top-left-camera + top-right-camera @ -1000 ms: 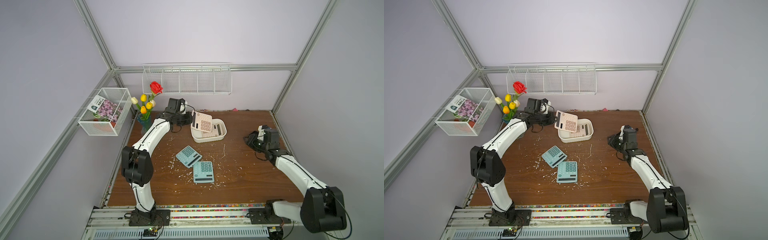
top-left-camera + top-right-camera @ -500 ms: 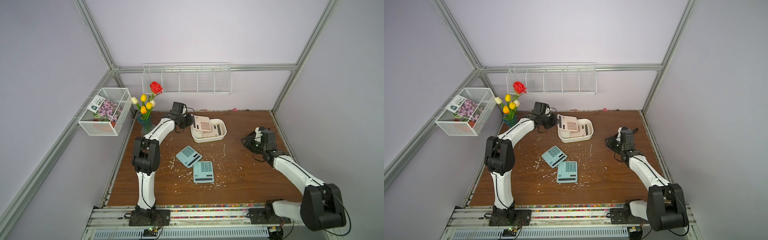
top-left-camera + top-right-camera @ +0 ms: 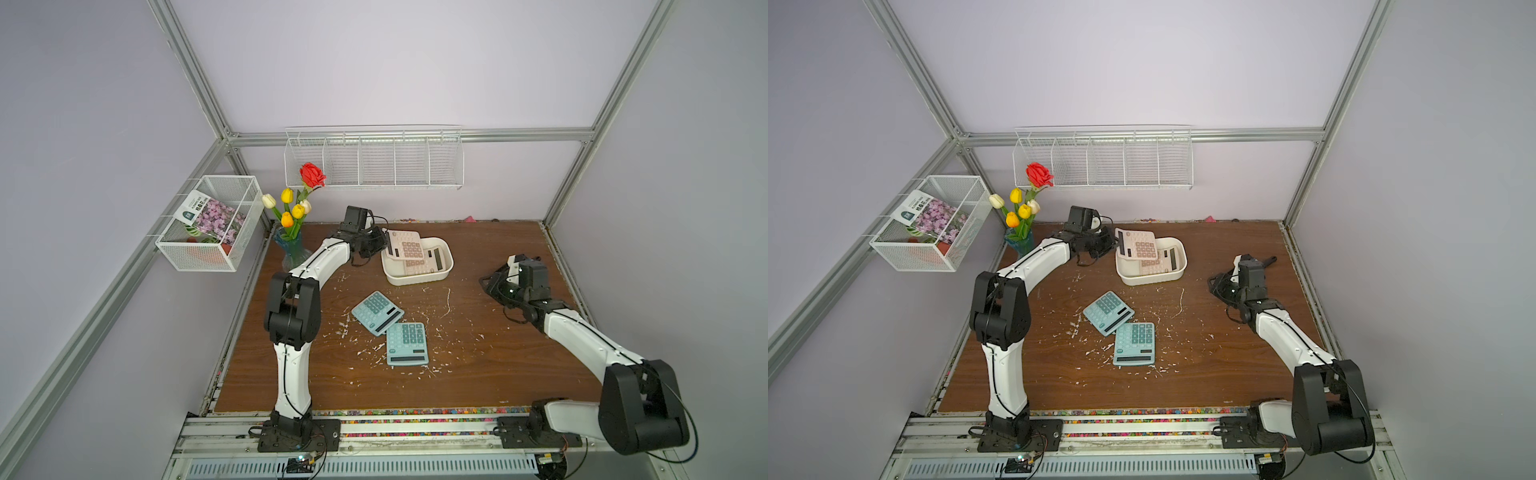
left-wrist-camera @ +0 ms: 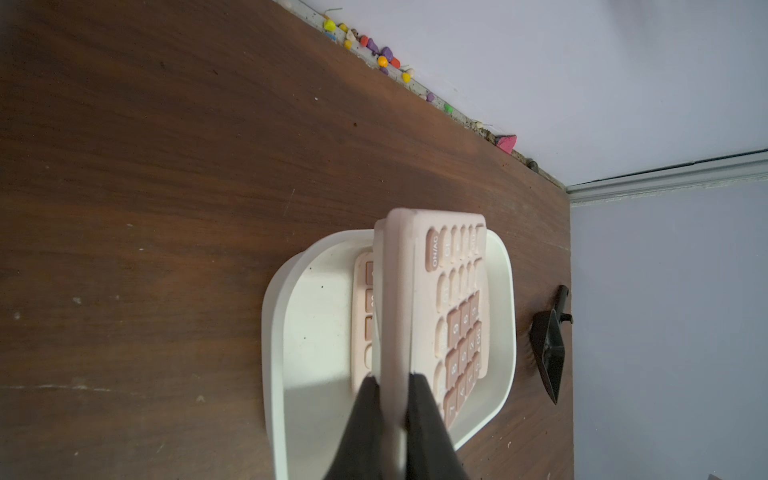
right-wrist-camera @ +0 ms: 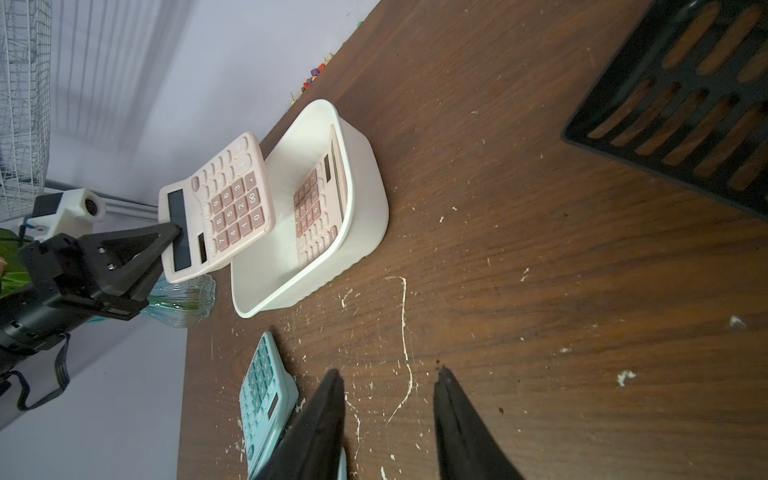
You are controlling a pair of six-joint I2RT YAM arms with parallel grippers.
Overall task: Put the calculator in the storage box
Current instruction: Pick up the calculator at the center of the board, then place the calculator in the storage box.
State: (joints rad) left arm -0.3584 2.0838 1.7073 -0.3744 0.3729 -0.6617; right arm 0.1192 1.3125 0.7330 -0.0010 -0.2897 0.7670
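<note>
Shows a dark brown wood-grain desk (image 3: 478,353) across the lower middle of both top views. Carries the storage box (image 3: 415,281) just below frame centre, near the far edge. Bears a tilted teal calculator (image 3: 377,312) at centre, flat and keys up, touching by one corner a squarer-set teal calculator (image 3: 406,344) just below and to the right. Holds a blue glass vase (image 3: 292,251) in the upper-left corner. Lies strewn with white flecks (image 3: 448,297) around the centre, with coloured bits (image 4: 374,50) lining the far edge.

2 pink calculators (image 3: 405,246), 2 teal calculators (image 3: 377,312), 1 shallow white plastic tub (image 3: 417,281), 1 white wire-mesh basket (image 3: 199,257), 1 white wire rack (image 3: 374,166).
</note>
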